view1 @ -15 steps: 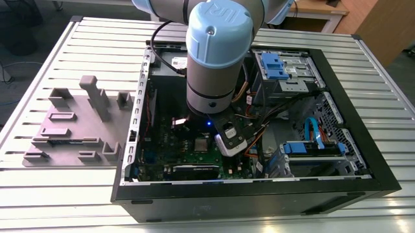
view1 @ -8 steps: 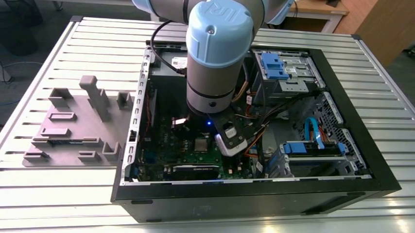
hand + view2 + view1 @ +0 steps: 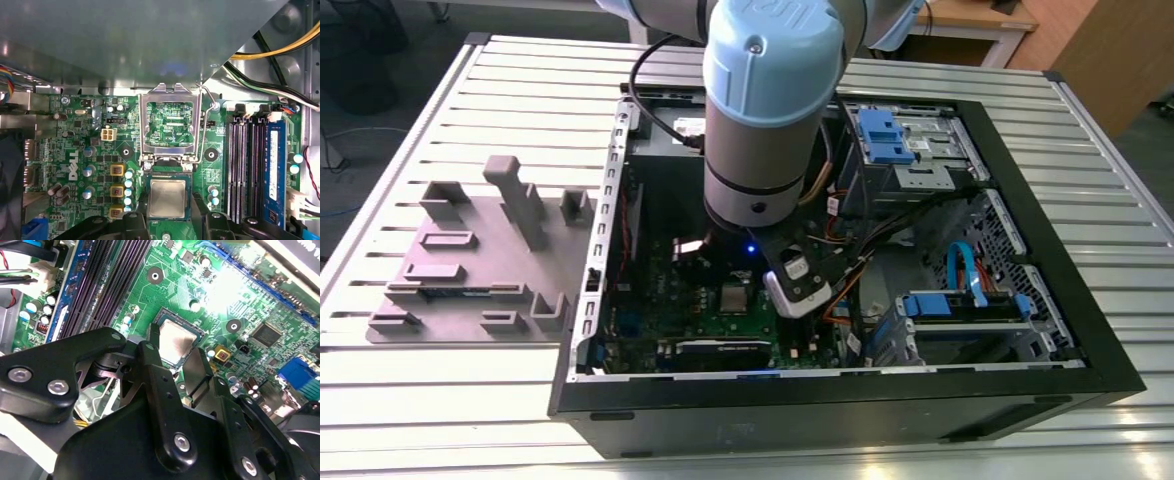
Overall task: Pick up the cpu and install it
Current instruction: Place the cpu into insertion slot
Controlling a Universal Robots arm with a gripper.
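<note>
Pincer (image 3: 175, 347) part shut: its fingers (image 3: 150, 370) stand one on each side of the cpu (image 3: 167, 198), and they sit against its edges, so it is gripped. The cpu lies flat directly between the fingertips, silver top upward, inside the socket (image 3: 166, 171), with its edges parallel to the socket walls. By that alignment it appears seated rather than resting askew. Just beyond the fingertips the load frame (image 3: 170, 125) stands hinged open, which leaves the socket reachable from above. The retention lever (image 3: 202, 145) is swung clear beside the frame, so the chip is not yet clamped. Room at the fingers is tight. A row of capacitors (image 3: 128, 187) stands near one finger, and the memory slots (image 3: 245, 165) run parallel to the other, further out on the motherboard (image 3: 75, 150). Sideways travel therefore looks limited, while the vertical path is unobstructed. Farther beyond the load frame a large grey box (image 3: 125, 40) overhangs the board edge, with cables (image 3: 280, 47) running past its corner. In the exterior view the arm (image 3: 767, 120) descends through the open side of the computer case (image 3: 1067, 330), whose walls bound the pincer on all sides. Well apart from the pincer, outside the case, a grey fixture tray (image 3: 467, 260) rests on the slatted table (image 3: 454, 400).
</note>
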